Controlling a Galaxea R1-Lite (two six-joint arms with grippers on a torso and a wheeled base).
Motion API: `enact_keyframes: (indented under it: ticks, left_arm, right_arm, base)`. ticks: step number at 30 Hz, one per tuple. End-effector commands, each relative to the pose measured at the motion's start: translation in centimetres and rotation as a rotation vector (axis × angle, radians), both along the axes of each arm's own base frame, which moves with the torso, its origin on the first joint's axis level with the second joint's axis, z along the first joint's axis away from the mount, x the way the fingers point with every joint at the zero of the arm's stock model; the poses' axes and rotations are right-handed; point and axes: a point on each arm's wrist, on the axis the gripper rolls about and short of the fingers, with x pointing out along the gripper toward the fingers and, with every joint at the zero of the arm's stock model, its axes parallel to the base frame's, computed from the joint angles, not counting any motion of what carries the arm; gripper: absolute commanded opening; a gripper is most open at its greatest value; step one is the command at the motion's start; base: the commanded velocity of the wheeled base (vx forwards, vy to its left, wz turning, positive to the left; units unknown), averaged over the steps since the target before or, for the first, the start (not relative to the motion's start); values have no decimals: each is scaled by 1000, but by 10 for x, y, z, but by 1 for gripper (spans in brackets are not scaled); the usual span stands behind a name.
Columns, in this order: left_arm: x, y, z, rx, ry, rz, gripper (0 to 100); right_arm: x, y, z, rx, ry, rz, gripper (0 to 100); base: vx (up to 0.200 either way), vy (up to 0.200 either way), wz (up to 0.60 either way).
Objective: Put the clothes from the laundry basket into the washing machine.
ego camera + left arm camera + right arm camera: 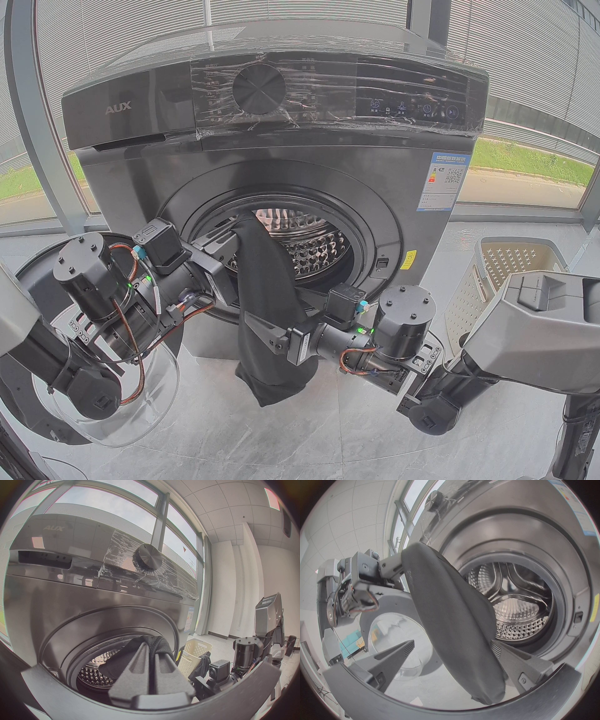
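Hanging from the left gripper (230, 239), the black garment (269, 300) runs nearly straight down across the left part of the washer's (350, 175) open mouth. Its top is pinched at the upper left of the rim, just at the edge of the drum (309, 247), and its tail falls below the opening, close to the floor. None of it is clearly inside yet. The left fingers (137, 670) are closed on the cloth's top fold.

The right gripper (453, 647) sits low in front of the opening, with its fingers spread wide and the garment's lower half passing between them. The cloth lies against one finger and stands apart from the other, so nothing is gripped there. The drum lies behind the cloth, beyond both grippers.

The garment's long axis is vertical while the way in is horizontal. The hanging tail therefore looks like the part that must be gathered and carried inward, and the right arm is the nearer one to it.

The basket (500, 269) stands on the floor to the washer's right.

As for print, the washer carries a brand badge at top left, a blue and white label at upper right, and a small yellow sticker beside the mouth.
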Motion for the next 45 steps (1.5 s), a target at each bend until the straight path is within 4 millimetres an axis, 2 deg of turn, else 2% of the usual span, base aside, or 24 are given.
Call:
enact_keyframes:
  ticks: [1, 2, 24, 25, 28, 31, 38, 40, 45]
  left_arm:
    - [0, -1, 0, 1, 0, -4, 0]
    - [0, -1, 0, 0, -1, -4, 0]
    - [-3, -3, -5, 12, 17, -21, 0]
    - [-3, -3, -5, 10, 20, -20, 100]
    - [-3, -2, -7, 8, 32, -22, 100]
    - [2, -1, -14, 14, 56, -6, 100]
    - [19, 21, -23, 29, 82, 76, 100]
    - [24, 28, -31, 38, 106, 100, 100]
    - [27, 32, -50, 72, 170, 93, 100]
  right_arm:
    - [6, 6, 3, 19, -18, -14, 100]
    - [9, 6, 0, 16, -17, -30, 0]
    - [11, 4, 11, 35, -75, -64, 0]
    - [10, 4, 12, 43, -82, -63, 0]
    - [9, 2, 12, 49, -87, -66, 0]
    - [6, -3, 24, 68, -101, -78, 0]
    - [-4, -18, 52, 110, -132, -109, 0]
    - [-3, -26, 61, 124, -144, -126, 0]
    - [2, -34, 68, 140, -151, -179, 0]
  base:
    - [0, 0, 0]
    - [0, 0, 0]
    - [0, 0, 0]
    - [0, 0, 0]
    - [0, 0, 0]
    - [0, 0, 0]
    - [0, 0, 0]
    - [0, 0, 0]
    - [0, 0, 0]
